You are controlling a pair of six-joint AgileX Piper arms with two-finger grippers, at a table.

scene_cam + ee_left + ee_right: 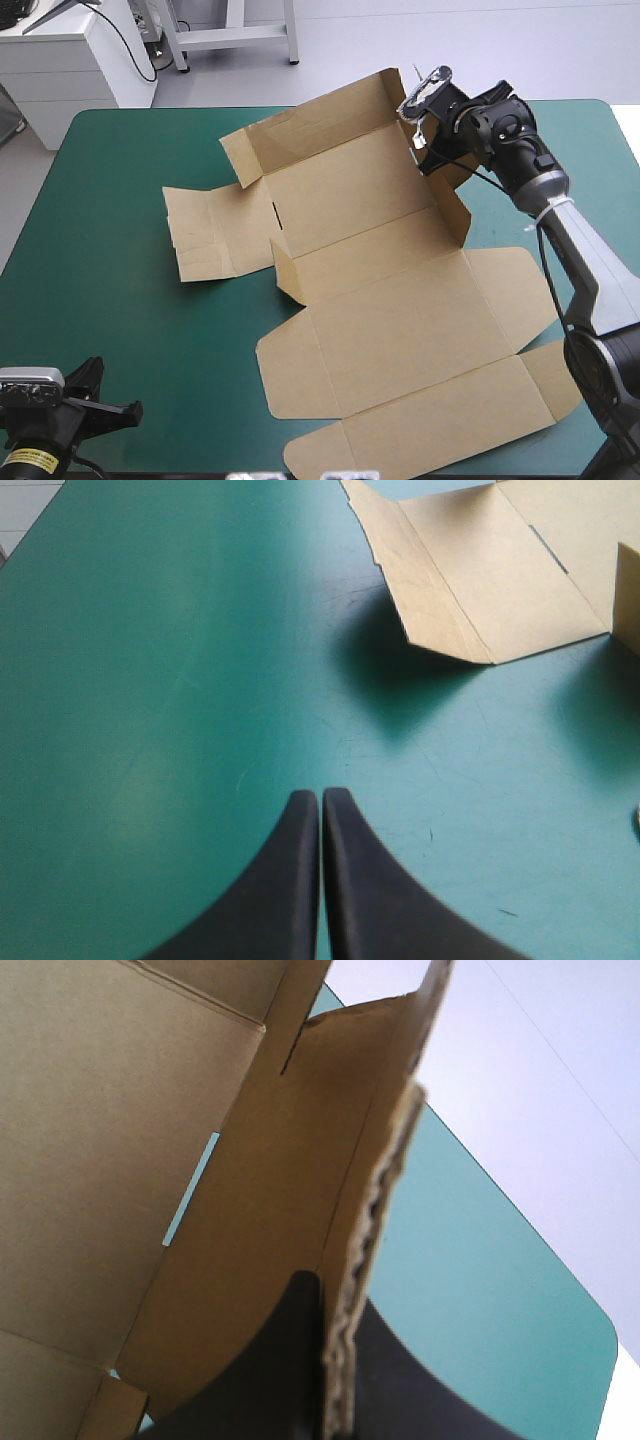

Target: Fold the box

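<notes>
The brown box [370, 260] lies mostly flat in the middle of the teal-green table, its lid panel spread toward the front right. Its far wall and right side wall stand raised. My right gripper [428, 158] is at the top of that right wall, shut on the box; the wall's edge [365, 1260] runs up between the black fingers [285, 1360]. My left gripper [321, 798] sits low at the table's front left corner, shut and empty, well short of the box's left flap [480, 580].
The left flap [215, 232] sticks out toward the table's left side, raised off the table. Bare teal-green cover [110, 330] stretches along the front left. The table's rounded far right corner [600, 1330] shows beyond the held wall.
</notes>
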